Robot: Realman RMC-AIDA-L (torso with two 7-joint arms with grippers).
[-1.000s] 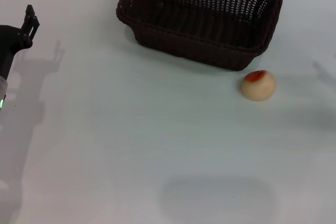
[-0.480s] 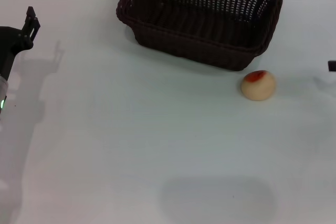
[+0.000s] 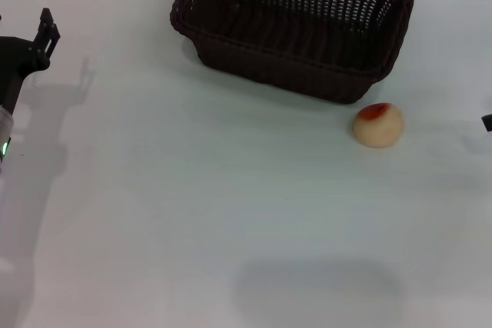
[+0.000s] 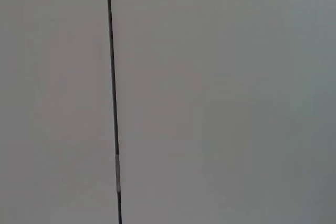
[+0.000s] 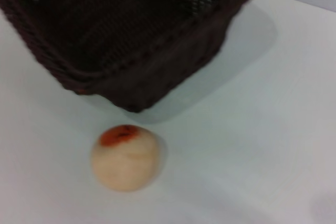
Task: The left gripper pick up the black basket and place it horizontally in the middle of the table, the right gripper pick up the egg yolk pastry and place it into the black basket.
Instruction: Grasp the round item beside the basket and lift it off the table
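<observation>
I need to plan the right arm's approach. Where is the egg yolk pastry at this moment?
In the head view, the egg yolk pastry lies on the table on the robot's right side, just in front of the black basket's near right corner and apart from it.

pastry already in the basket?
No. The egg yolk pastry sits on the table just outside the black basket, near its corner.

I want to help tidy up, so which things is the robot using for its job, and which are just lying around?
For the job:
- black basket, at the far side of the table
- egg yolk pastry, on the table beside the basket
- left gripper, at the table's left edge
- right gripper, just peeking in at the right edge

Just lying around:
- nothing else is visible on the table
</observation>
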